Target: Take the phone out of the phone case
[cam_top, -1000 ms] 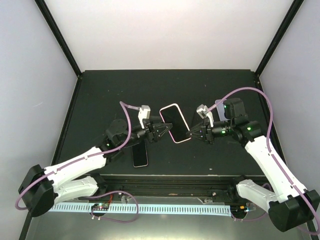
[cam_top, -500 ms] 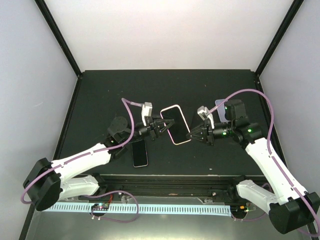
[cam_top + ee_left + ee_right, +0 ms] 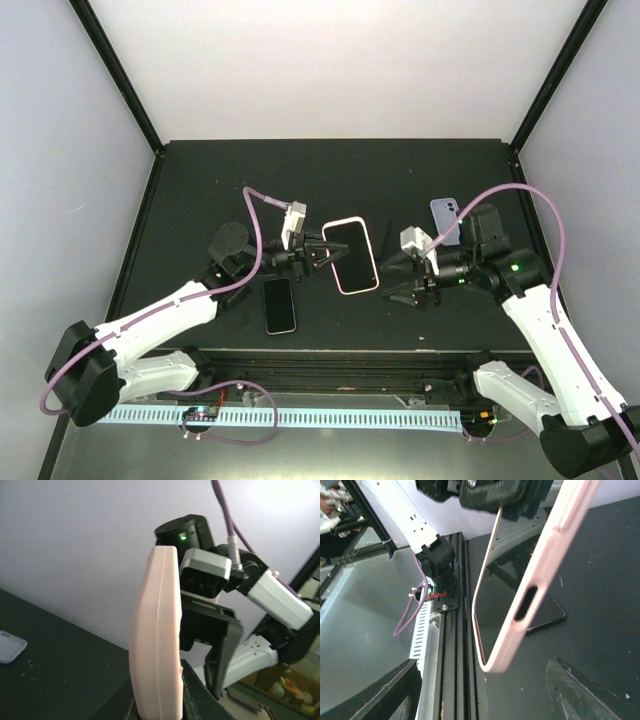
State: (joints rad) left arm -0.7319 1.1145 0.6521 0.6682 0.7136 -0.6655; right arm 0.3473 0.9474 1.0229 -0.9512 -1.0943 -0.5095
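Observation:
A pink phone case (image 3: pixel 350 255) hangs above the black table, and the phone's dark glossy screen (image 3: pixel 351 257) shows inside its rim. My left gripper (image 3: pixel 325 253) is shut on the case's left edge. In the left wrist view the case (image 3: pixel 157 630) stands edge-on between the jaws of that gripper (image 3: pixel 160 700). My right gripper (image 3: pixel 387 282) stands open just right of the case, not touching it. In the right wrist view the pink case (image 3: pixel 540 565) hangs ahead of the right gripper's (image 3: pixel 485 695) spread fingers.
A bare black phone (image 3: pixel 280 305) lies flat on the table below the left gripper, also seen as the black phone (image 3: pixel 547 617) under the case. A lavender phone-shaped item (image 3: pixel 446 218) lies behind the right arm. A black rail (image 3: pixel 340 355) runs along the table's near edge.
The right gripper has let go of the case's right edge, opened and drawn back to the right. The left gripper has closed on the left edge and now carries the case alone.

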